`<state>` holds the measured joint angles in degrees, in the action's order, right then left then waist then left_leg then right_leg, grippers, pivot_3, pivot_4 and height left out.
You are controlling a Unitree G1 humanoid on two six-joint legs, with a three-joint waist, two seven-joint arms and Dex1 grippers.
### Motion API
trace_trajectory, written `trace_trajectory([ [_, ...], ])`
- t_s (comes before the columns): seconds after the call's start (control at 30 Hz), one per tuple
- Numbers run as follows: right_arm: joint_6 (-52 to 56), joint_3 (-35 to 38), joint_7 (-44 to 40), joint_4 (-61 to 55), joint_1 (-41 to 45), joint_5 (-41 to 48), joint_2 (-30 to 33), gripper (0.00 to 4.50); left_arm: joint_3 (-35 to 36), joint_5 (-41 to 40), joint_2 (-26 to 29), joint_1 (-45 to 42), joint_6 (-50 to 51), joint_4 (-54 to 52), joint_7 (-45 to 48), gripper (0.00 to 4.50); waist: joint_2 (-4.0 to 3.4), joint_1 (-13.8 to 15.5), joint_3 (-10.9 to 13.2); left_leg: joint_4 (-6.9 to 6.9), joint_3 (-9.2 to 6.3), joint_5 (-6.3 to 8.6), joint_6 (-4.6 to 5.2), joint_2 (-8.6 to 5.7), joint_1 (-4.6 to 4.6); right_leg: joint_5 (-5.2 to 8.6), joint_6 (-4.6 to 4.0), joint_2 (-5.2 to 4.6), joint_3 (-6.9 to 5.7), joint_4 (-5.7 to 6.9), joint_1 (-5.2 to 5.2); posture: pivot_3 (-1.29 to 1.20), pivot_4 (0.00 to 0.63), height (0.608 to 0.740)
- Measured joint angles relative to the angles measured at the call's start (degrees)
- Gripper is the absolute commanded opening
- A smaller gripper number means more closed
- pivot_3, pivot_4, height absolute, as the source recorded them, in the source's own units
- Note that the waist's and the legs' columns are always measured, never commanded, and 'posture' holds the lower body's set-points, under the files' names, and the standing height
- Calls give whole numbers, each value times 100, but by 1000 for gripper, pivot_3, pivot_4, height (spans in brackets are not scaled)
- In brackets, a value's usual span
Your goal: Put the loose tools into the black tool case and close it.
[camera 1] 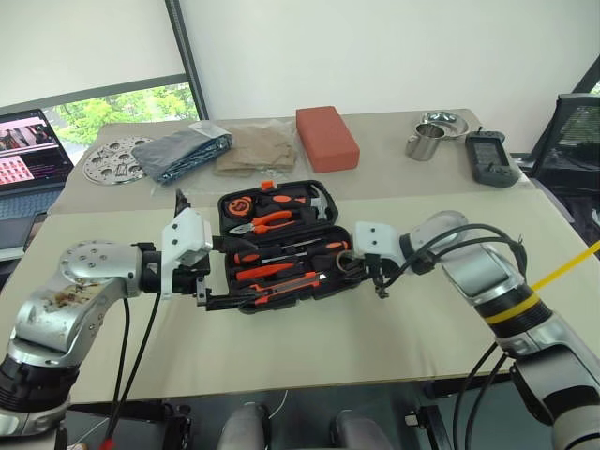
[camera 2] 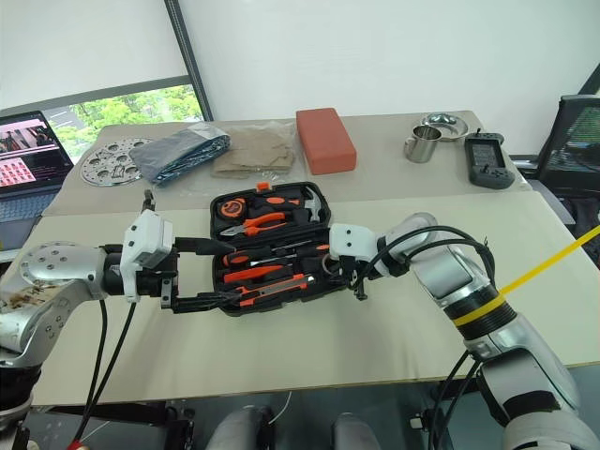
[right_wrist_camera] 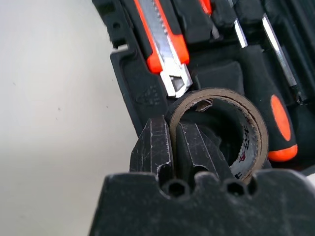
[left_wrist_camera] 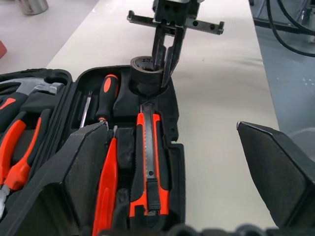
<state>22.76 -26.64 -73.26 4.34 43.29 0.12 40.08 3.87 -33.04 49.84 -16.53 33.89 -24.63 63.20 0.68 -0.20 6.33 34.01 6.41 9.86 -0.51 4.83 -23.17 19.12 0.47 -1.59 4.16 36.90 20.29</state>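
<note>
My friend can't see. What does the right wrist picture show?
The right gripper pinches the wall of a tape roll, one finger inside the ring and one outside, at a corner of the open black case. Beside the roll lie a utility knife and a screwdriver.

even, soft daylight fills the room, brightest at the window (camera 1: pixel 122 112) behind the counter (camera 1: pixel 375 337). shadows under the arms are faint and diffuse. the metal cup (camera 1: pixel 427 142) carries small glints. in the left wrist view the near black fingers (left_wrist_camera: pixel 275 172) are soft and out of focus; in the right wrist view the far background blurs slightly.
</note>
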Motion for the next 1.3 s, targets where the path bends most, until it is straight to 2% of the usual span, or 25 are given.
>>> trace_trajectory([
  [0.03,-39,-1,-10,55,23,-19,-11,955,19,-8,0,32,3,-21,-23,4500,0,-3,0,0,0,0,0,0,0,0,0,1,0,0,0,0,150,736],
  [0.07,-134,-2,-21,160,57,-81,-36,1416,66,-29,2,103,9,-65,-82,4500,0,-8,0,-1,0,0,0,1,1,0,-1,1,0,1,0,0,150,736],
  [0.27,-227,50,-71,264,118,-91,-130,3352,206,-75,22,241,11,-139,-190,4500,0,-46,0,-5,-1,0,0,2,4,2,-5,2,0,4,0,0,150,736],
  [0.47,-83,385,-126,306,151,169,-192,3352,531,-120,-60,311,9,24,-419,4500,0,-48,1,-4,-1,0,-1,1,6,2,-5,0,0,8,0,0,150,736],
  [0.6,-86,778,211,967,505,288,-463,3352,646,186,-520,144,-16,833,-1225,4500,1,-51,2,-4,-1,-1,-1,1,13,1,-6,2,0,11,-3,0,150,736],
  [0.93,-426,2067,2579,4734,1621,378,-1862,3352,768,722,-1604,-803,167,3168,-2986,4500,6,-64,5,-8,5,-12,-20,-1,11,0,-8,-4,-1,21,2,0,150,736],
  [1.2,-273,3383,3375,6546,2408,1104,-2430,3352,1131,591,-2149,-1600,452,4376,-3632,4500,5,-90,5,-17,4,-33,-54,1,14,0,-7,-4,-6,23,0,0,150,736],
  [1.27,-223,3506,3469,6740,2439,1176,-2512,3352,1198,577,-2245,-1666,527,4513,-3697,4500,5,-103,5,-20,4,-48,-80,1,12,0,-7,-4,-7,23,2,0,150,736],
  [1.3,-218,3576,3517,6846,2462,1188,-2557,3123,1223,572,-2269,-1690,548,4580,-3737,4500,5,-110,5,-21,4,-49,-82,1,12,0,-7,-4,-7,23,2,0,150,736],
])
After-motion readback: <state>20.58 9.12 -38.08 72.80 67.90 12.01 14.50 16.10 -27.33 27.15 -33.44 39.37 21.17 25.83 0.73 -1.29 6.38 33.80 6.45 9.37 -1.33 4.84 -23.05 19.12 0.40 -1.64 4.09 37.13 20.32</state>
